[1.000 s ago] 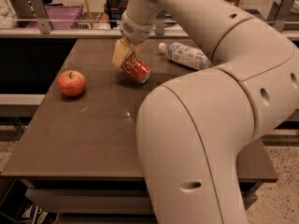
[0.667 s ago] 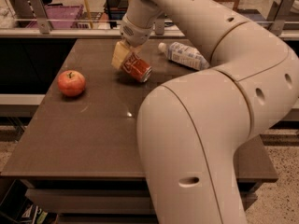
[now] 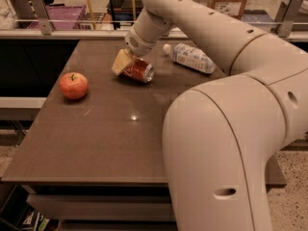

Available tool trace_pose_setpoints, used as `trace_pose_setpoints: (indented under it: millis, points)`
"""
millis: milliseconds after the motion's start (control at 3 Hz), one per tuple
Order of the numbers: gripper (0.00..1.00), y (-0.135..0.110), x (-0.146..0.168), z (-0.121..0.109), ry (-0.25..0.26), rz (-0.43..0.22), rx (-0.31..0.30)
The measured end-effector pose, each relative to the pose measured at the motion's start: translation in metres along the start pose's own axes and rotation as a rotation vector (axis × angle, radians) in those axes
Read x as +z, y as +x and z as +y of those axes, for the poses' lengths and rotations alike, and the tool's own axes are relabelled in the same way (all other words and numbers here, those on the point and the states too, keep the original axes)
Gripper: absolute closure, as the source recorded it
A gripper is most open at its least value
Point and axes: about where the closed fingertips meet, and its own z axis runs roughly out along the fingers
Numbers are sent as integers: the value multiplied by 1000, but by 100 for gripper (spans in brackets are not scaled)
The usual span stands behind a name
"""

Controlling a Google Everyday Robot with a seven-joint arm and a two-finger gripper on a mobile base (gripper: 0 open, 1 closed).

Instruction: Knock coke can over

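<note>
The red coke can (image 3: 140, 70) lies tipped on its side on the brown table (image 3: 110, 134), its silver end pointing right. My gripper (image 3: 122, 62) is right at the can's left end, its yellowish fingers (image 3: 120, 61) touching or nearly touching it. The white arm reaches in from the right and covers much of the table's right side.
A red apple (image 3: 73, 85) sits at the table's left. A clear plastic bottle (image 3: 190, 57) with a white cap lies on its side behind and right of the can. A counter with rails and a purple bin (image 3: 57, 11) runs along the back.
The can has tipped further, from being held tilted in my gripper to lying nearly flat on the table. My gripper has stayed at the can's left end.
</note>
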Motion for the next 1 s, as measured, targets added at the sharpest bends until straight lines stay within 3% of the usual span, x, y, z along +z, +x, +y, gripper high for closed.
trace_pose_setpoints:
  millis: [333,1000]
  points:
    - [82,-2,-4,1,0,0,0]
    - [36,-3,-3,2,-3,3,-1]
